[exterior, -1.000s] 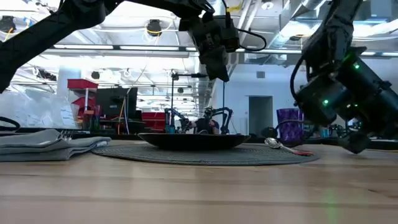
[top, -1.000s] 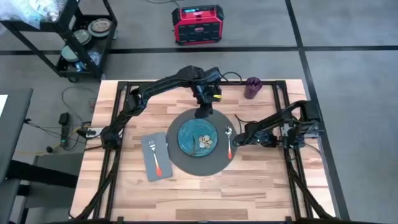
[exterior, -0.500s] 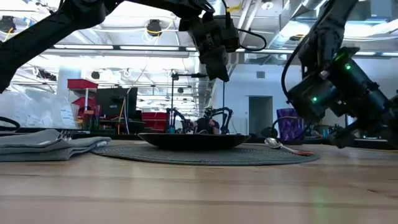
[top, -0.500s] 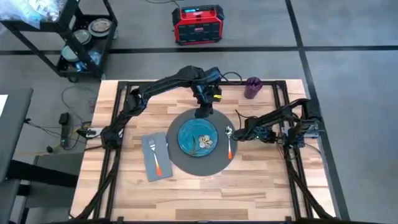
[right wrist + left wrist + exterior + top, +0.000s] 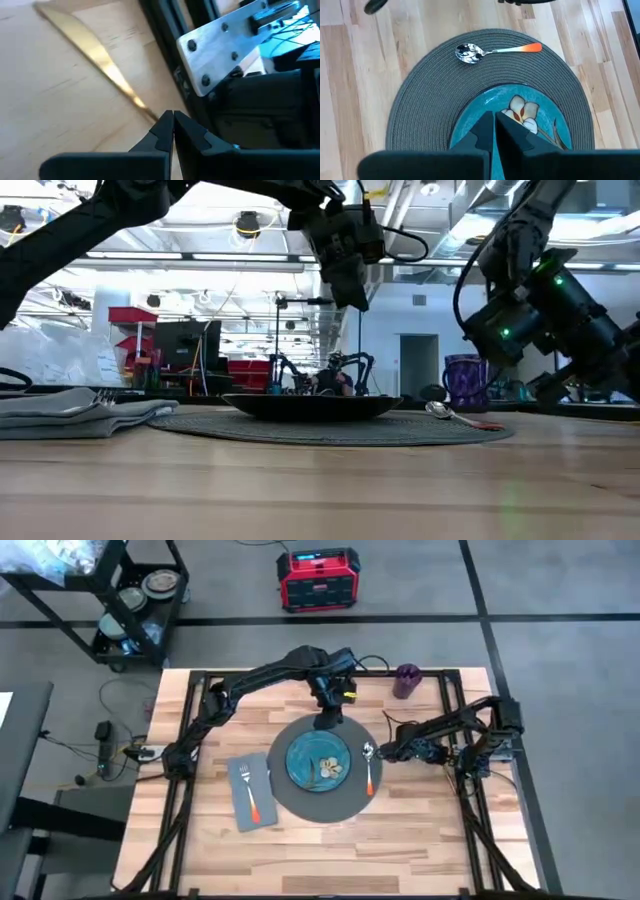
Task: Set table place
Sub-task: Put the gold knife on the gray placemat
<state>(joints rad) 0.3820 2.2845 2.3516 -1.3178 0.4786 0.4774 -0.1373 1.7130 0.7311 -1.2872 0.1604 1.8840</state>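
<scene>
The light wood plank desk [image 5: 320,840] with its black metal frame carries the full place setting. Furthest to the left of the left gripper's jaws lies the grey folded cloth napkin [image 5: 251,794], with the orange-handled fork [image 5: 248,794] resting on top of it, tines toward the far edge.

The left gripper [image 5: 328,721] hangs above the far rim of the round dark grey woven mat [image 5: 325,808], clear of the surface in the low view. Its jaws are pressed together and carry nothing. Directly ahead of and below those jaws sits the blue-green patterned plate [image 5: 520,107], centred on the mat.

To the right of the left jaws, the orange-handled metal spoon [image 5: 369,769] lies on the mat just beside the plate's right edge, bowl toward the far side. The right gripper [image 5: 386,750] is folded back toward the right frame rail, well right of the spoon's bowl, raised off the desk, apart from the spoon. Its jaws are pressed together, empty.

Beyond the right jaws, near the far right corner of the desk, stands the small purple cup [image 5: 406,681], upright and well apart from the mat.
</scene>
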